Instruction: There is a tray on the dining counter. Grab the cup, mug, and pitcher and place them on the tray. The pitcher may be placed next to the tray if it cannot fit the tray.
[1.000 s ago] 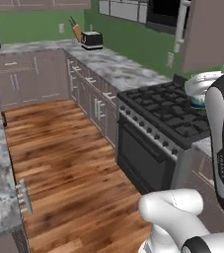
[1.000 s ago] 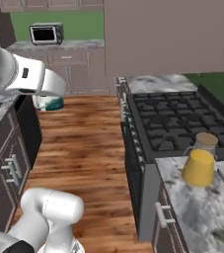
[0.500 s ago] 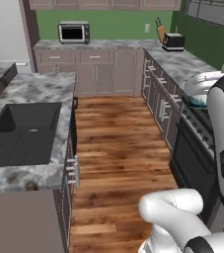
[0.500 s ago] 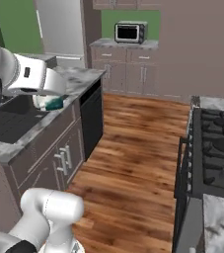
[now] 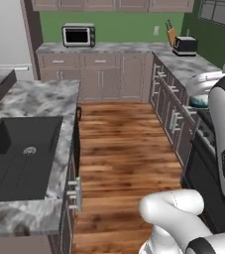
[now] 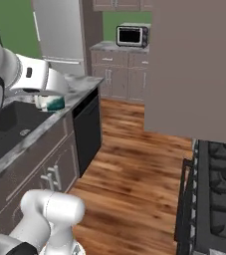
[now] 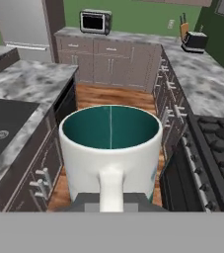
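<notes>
Mug (image 7: 110, 153) sits upright, clamped in the claw (image 7: 111, 200) by its handle side, carried high over the wooden floor (image 5: 124, 158) between sink counter (image 5: 39, 106) and stove (image 7: 217, 148).

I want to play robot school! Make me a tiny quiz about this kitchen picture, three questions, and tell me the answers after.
1. True or false: the mug sits in the robot's jaws, up off every counter.
2. What colour is the mug inside? A) red B) dark teal C) yellow
3. Fill in: the small oven on the back counter, the microwave, is near the tall grey ____.

Key:
1. True. The hand view shows the mug held by its handle, with the wood floor below it.
2. B.
3. Fridge.
</notes>
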